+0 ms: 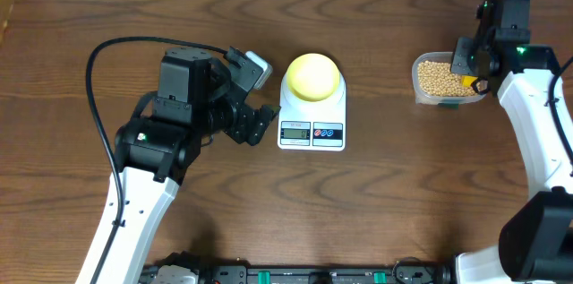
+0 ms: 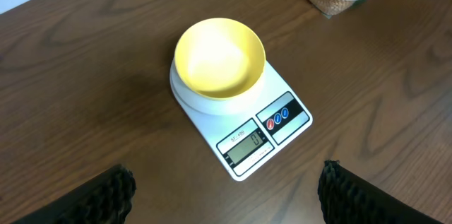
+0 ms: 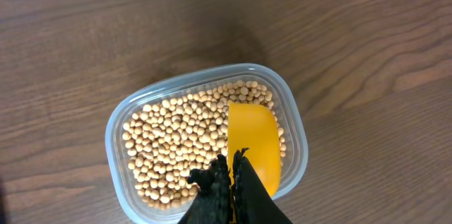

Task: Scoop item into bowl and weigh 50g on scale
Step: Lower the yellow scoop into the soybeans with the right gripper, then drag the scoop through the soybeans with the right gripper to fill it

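1. Fingers (image 2: 106, 199) of the left gripper (image 1: 255, 125) are spread wide, at 9 o'clock from the white flat scale (image 1: 312, 144).
2. A small pale yellow bowl (image 1: 312, 76) is set on it.
3. A bright yellow scoop (image 3: 254, 136) is pinched by the right gripper (image 3: 233, 162) in the clear tub (image 3: 113, 132) of small tan beans (image 3: 176, 139), at 3 o'clock.

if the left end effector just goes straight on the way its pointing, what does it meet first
Most likely the scale, at its display end; the bowl sits on it just beyond. Nothing lies between it and the open left end effector. Depth is unclear, so the table could come first.
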Motion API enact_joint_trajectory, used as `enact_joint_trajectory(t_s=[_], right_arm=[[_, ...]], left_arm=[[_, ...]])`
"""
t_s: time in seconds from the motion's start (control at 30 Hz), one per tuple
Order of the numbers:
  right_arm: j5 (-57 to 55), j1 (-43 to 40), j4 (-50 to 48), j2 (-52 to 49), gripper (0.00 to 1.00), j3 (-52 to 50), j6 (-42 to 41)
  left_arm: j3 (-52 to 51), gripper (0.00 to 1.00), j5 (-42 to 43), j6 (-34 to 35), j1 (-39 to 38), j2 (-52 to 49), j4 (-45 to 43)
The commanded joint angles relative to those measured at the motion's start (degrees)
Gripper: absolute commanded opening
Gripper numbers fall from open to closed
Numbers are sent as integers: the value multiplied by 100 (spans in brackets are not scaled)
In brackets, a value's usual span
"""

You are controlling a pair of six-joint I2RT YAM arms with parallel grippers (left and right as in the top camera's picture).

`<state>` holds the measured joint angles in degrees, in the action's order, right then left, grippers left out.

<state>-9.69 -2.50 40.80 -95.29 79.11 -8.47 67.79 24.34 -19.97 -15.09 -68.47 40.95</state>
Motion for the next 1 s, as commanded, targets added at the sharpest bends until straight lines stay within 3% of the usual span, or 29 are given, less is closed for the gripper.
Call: enact_joint_trajectory(t_s=[0.0,0.97], right_arm=[[-28,-52,-39,-109,1,96,22],[-238,-90,-367,-140,1,-295,42]], left_arm=[[-94,85,114,-35,24,-7,20],[-94,85,114,-35,24,-7,20]])
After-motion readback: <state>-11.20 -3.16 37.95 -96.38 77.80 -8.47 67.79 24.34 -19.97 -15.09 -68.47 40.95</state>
